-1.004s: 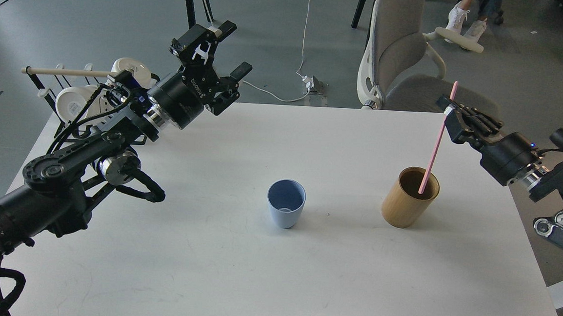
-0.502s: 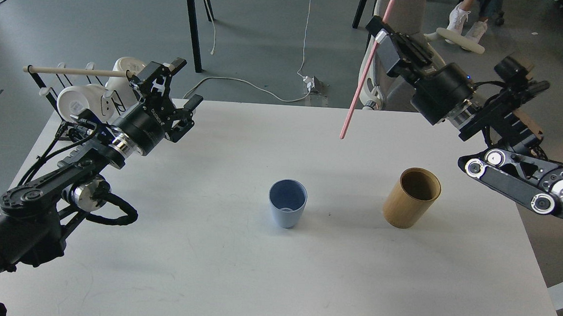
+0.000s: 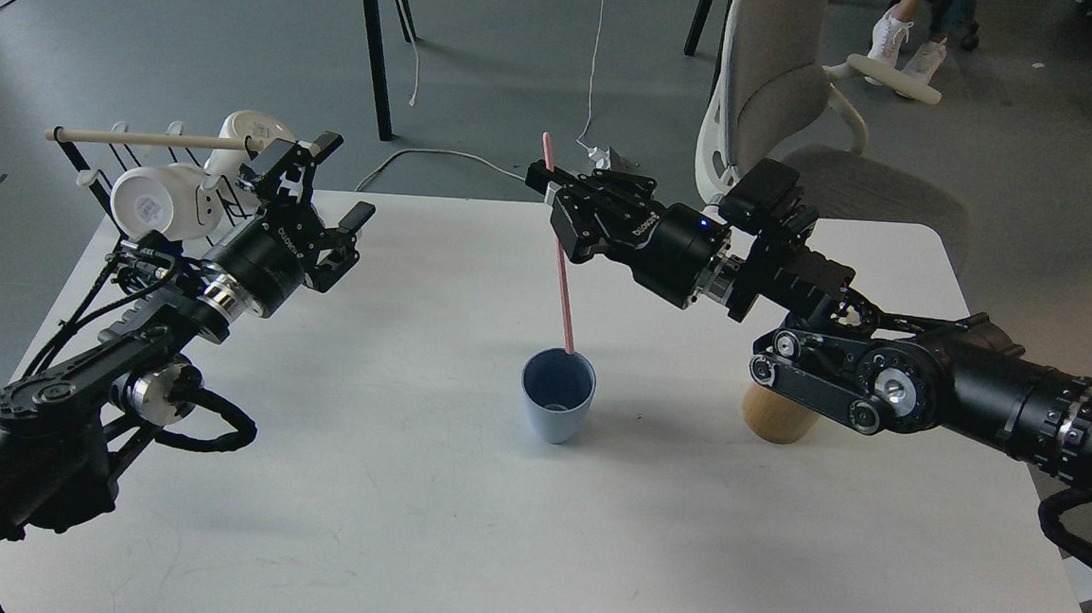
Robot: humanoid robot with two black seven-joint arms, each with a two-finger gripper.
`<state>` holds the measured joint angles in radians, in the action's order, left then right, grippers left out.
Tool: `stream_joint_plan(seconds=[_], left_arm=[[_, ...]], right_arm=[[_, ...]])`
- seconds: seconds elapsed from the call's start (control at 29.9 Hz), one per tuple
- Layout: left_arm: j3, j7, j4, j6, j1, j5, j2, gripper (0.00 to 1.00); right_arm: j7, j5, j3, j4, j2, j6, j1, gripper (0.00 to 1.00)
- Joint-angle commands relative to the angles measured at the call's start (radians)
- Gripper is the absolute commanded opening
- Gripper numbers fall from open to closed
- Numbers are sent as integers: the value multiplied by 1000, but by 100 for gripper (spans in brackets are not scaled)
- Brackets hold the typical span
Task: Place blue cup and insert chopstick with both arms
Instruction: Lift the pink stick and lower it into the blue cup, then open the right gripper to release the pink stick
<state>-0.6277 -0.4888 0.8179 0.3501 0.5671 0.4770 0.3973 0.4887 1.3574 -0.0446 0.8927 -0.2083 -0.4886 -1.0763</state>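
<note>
1. Since half a second ago the right gripper [image 3: 553, 186] has swung across from high at the far right to a spot above the table's middle, carrying the chopstick [image 3: 560, 268] with it; the left gripper [image 3: 331, 180] has come down and shifted sideways.
2. Right gripper: clamped on the chopstick near its upper end, a short stub showing above the fingers.
3. Long axis of the chopstick: close to upright, leaning slightly, running down and a little rightward from the gripper.
4. Its lower tip sits right at the far rim of the blue cup [image 3: 557, 397]; whether it is just inside or just behind that rim I cannot tell.
5. The blue cup stands upright on the table [image 3: 400, 525], below the right gripper and slightly toward me.
6. Left gripper: fingers spread apart, holding nothing, well to the cup's left beside the mug rack [image 3: 151, 183].
7. The right arm is plainly nearer; I judge a short descent with a small nudge toward me would seat the stick.
8. The wooden cup [image 3: 771, 420] stands partly hidden behind the right arm.
</note>
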Motion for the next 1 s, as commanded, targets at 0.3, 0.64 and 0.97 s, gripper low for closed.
stream_joint_plan(seconds=[0.3, 0.64, 0.97], left_arm=[[-1, 0, -11, 3, -7, -1, 0, 94], [-1, 0, -13, 12, -10, -1, 0, 94], [-1, 0, -13, 13, -10, -1, 0, 94]], right_arm=[[0, 3, -21, -3, 36, 0, 42, 2], [0, 3, -35, 3, 33, 0, 53, 47], [0, -32, 70, 58, -14, 0, 53, 78]])
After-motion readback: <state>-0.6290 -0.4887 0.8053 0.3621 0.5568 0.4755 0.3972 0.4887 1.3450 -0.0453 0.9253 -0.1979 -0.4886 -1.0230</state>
